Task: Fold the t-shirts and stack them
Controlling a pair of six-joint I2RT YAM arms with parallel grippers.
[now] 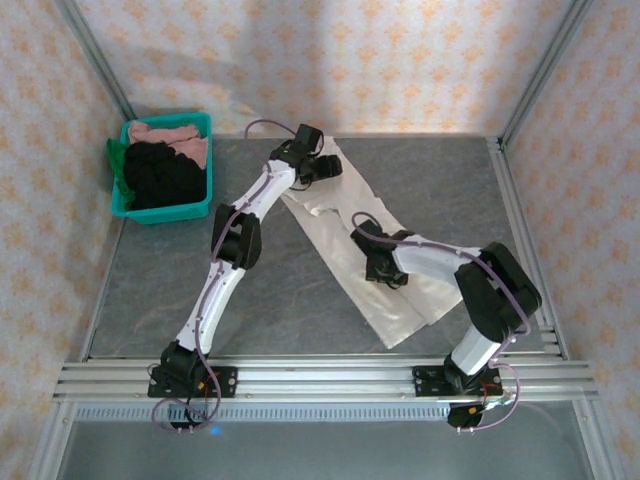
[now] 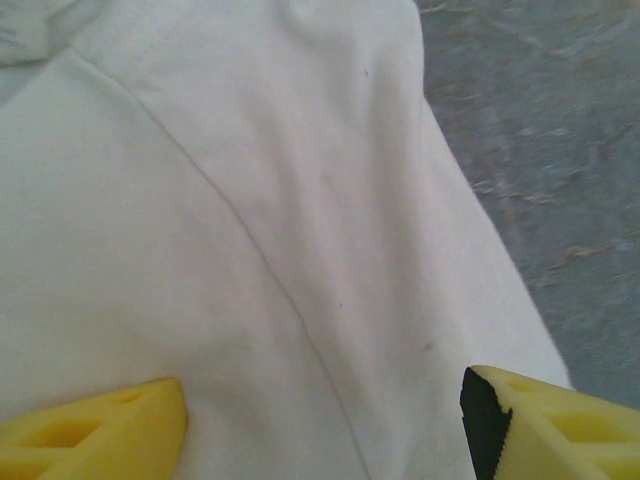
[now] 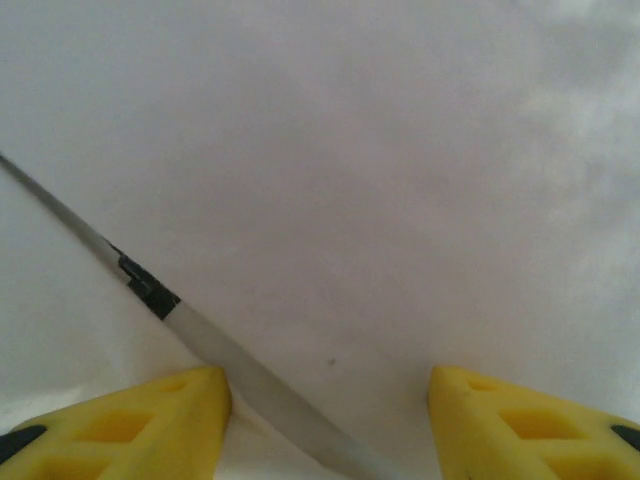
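A cream-white t-shirt point(image 1: 405, 300) lies as a long narrow strip slanting from the table's far middle to the near right. My left gripper point(image 1: 322, 168) hovers over its far end, jaws open. In the left wrist view the left gripper point(image 2: 325, 435) has its yellow fingers point(image 2: 100, 430) wide apart above smooth cloth with a seam point(image 2: 250, 250). My right gripper point(image 1: 385, 268) sits over the strip's middle. In the right wrist view the right gripper point(image 3: 330, 430) is open just above the cloth, beside a folded edge point(image 3: 230, 365). Black point(image 1: 160, 175), pink point(image 1: 170, 135) and green point(image 1: 117, 165) t-shirts lie heaped in a bin.
The teal plastic bin point(image 1: 165, 212) stands at the far left corner of the grey table point(image 1: 160, 280). Aluminium rails point(image 1: 320, 375) run along the near edge, and frame posts rise at the far corners. Patterned walls close in the back and sides.
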